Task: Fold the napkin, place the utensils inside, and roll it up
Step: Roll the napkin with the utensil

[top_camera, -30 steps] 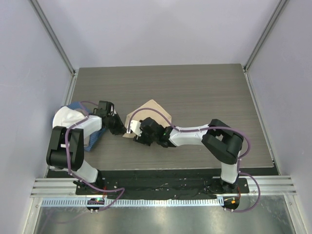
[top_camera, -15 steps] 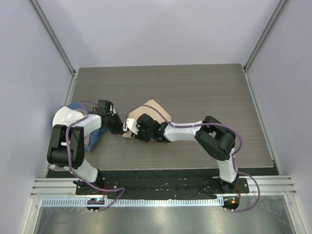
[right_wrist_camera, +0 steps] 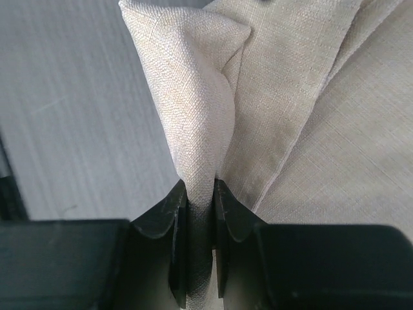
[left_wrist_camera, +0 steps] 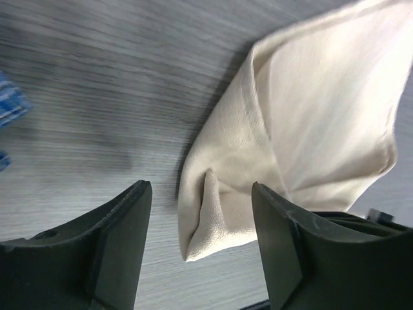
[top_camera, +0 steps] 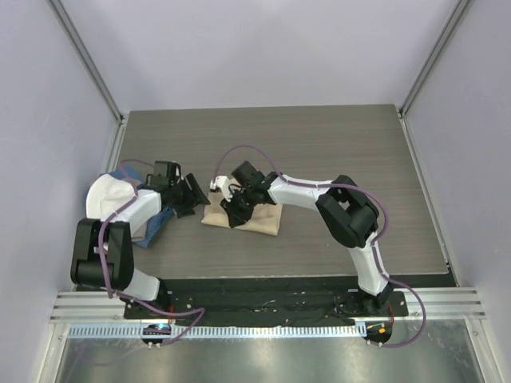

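Grey table [top_camera: 335, 152] carries the napkin [top_camera: 263, 222]: my right gripper [right_wrist_camera: 199, 194] pinches a fold, left gripper [left_wrist_camera: 200, 190] gapes empty. Lay edges flush.

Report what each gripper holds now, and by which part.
The right gripper is shut on the napkin, pinching a raised fold of cloth near its edge. The left gripper stands open astride a napkin corner, holding nothing.
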{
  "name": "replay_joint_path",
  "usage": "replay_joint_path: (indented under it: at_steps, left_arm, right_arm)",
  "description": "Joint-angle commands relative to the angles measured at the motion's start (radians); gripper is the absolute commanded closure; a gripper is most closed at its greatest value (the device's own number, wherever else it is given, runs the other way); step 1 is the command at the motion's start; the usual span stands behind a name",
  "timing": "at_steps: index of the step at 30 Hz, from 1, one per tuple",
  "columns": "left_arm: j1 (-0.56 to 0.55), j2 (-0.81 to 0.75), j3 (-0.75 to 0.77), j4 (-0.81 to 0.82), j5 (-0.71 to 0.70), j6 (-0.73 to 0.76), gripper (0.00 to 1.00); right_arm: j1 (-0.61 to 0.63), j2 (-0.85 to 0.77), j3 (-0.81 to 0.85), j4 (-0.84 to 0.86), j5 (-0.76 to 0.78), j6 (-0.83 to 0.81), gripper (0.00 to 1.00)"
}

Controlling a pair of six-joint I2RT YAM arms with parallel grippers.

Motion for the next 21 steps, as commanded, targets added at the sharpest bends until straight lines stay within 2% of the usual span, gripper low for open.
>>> replay_joint_path:
  at_steps: [1, 5, 10, 14, 21]
  left_arm:
    - [0.008, -0.118, -0.062, 0.057, -0.084, -0.005, 0.3]
    - [0.005, -0.198, -0.162, 0.143, -0.03, -0.015, 0.3]
    - [-0.004, -0.313, -0.28, 0.278, 0.054, -0.038, 0.32]
    - [-0.01, -0.383, -0.348, 0.385, 0.063, -0.051, 0.33]
    - [-0.017, -0.31, -0.357, 0.479, 0.099, -0.052, 0.4]
  right_arm:
    - [-0.026, 0.054, 0.044, -0.205, -0.208, 0.125, 0.81]
    - [-0.052, 0.11, 0.142, -0.313, -0.309, 0.148, 0.83]
    - [-0.088, 0.187, 0.185, -0.334, -0.418, 0.198, 0.83]
    - [-0.115, 0.236, 0.194, -0.332, -0.463, 0.222, 0.84]
    - [-0.147, 0.299, 0.197, -0.331, -0.48, 0.228, 0.86]
